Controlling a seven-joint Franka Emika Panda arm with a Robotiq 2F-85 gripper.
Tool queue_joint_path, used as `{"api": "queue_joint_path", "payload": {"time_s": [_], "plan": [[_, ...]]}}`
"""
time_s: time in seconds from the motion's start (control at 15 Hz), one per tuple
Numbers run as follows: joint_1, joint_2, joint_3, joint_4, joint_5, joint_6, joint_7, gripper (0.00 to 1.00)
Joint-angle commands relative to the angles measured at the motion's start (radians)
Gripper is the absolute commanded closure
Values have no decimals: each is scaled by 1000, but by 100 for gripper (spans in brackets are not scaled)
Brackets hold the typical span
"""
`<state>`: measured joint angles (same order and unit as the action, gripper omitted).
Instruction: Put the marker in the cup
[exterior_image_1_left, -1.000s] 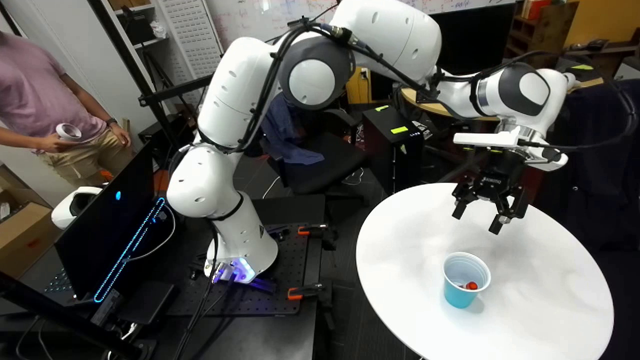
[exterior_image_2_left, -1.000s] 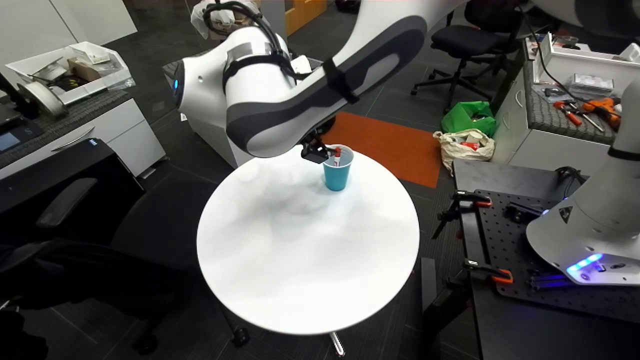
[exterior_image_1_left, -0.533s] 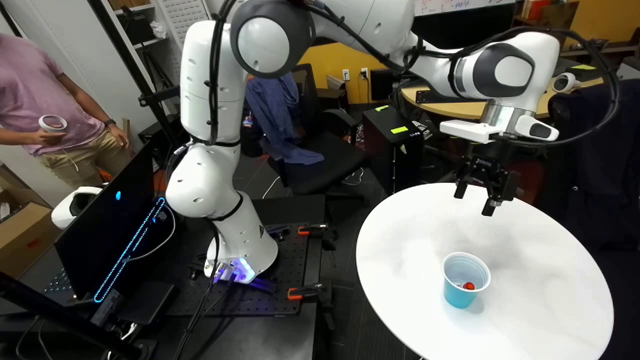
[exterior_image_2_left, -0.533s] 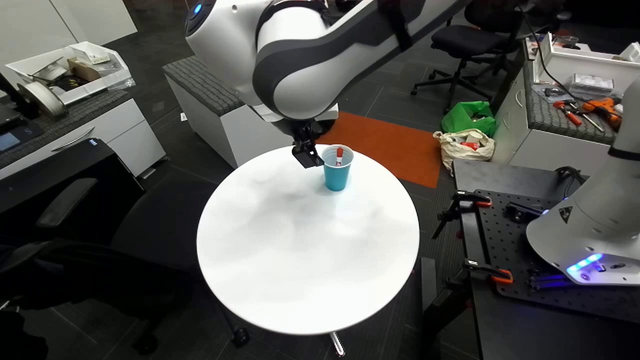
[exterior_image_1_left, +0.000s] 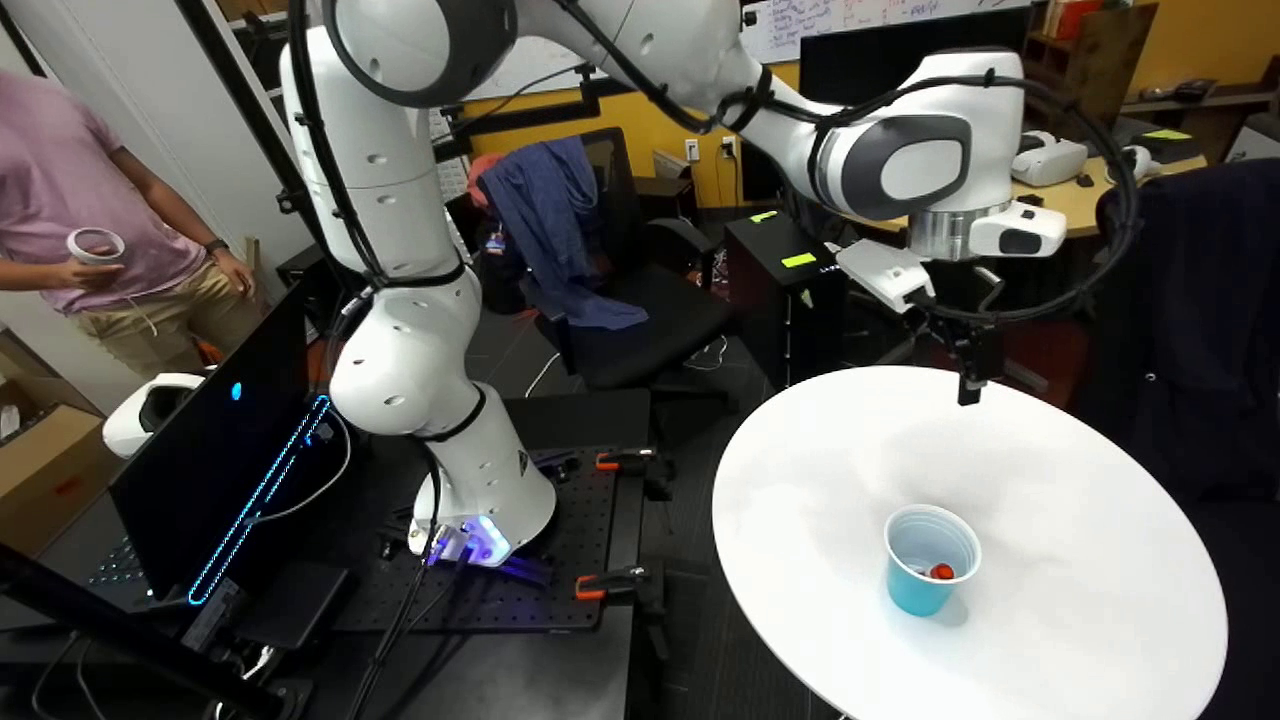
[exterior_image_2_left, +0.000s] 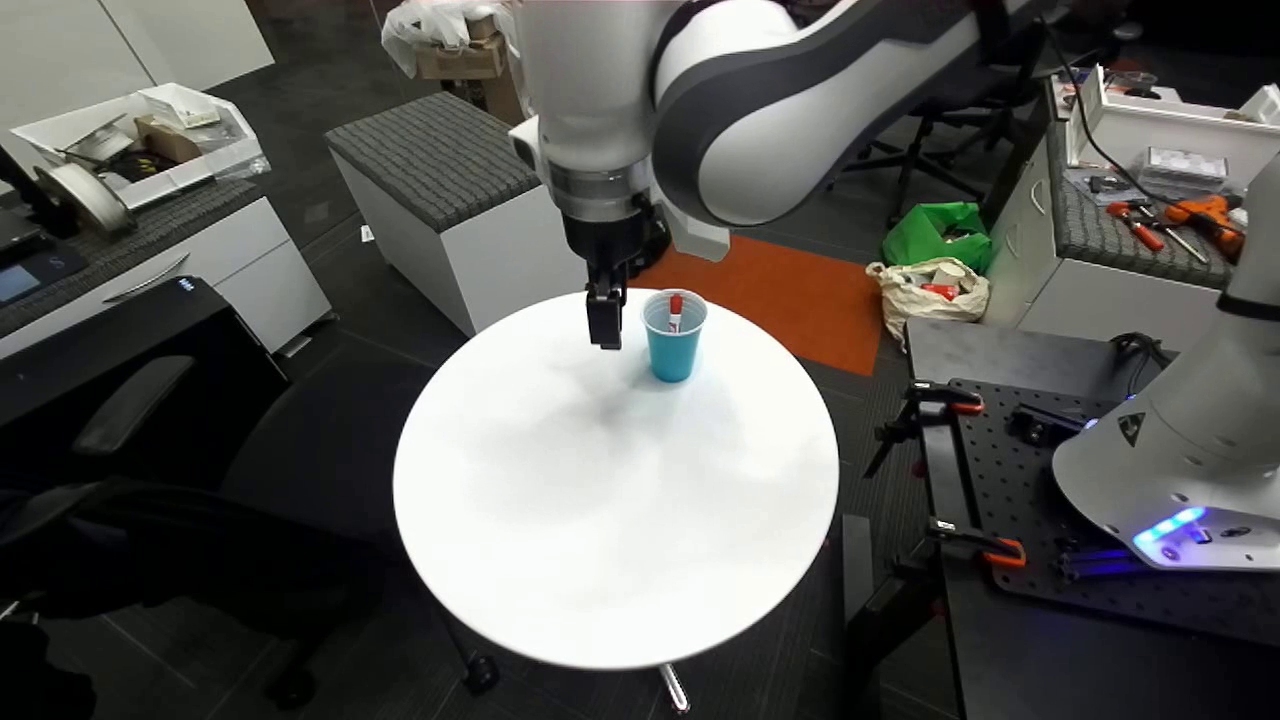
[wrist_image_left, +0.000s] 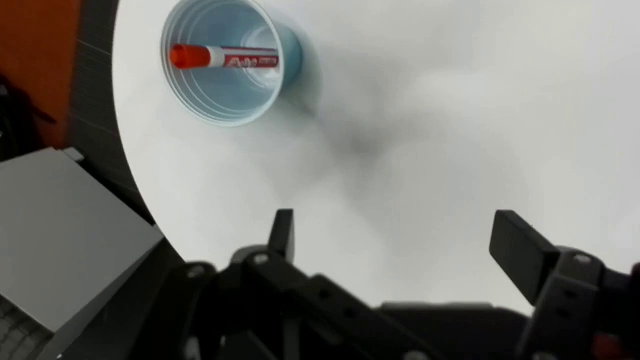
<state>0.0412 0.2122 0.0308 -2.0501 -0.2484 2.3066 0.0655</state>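
Marker (wrist_image_left: 225, 57) sits inside the light blue cup (wrist_image_left: 292, 57), red cap end up, and the wrist view looks pretty much right down at it. Cup's upright on the round white table (exterior_image_2_left: 600, 500), off toward the edge. The gripper (wrist_image_left: 392, 214) hangs over the table to one side of the cup, clear of it, fingers (wrist_image_left: 520, 252) spread wide apart with white tabletop showing between them. In an exterior view there's a person (exterior_image_1_left: 70, 180) in pink holding some white ring-shaped gadget (exterior_image_1_left: 92, 258). Also in an exterior view, an orange mat (exterior_image_2_left: 790, 300) lies past the table, with a green bag (exterior_image_2_left: 915, 235) near it.
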Motion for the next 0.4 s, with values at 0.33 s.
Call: {"api": "queue_joint_path", "payload": {"time_s": [0.33], "plan": [[1, -53, -7, -81, 9, 77, -2, 0]]}}
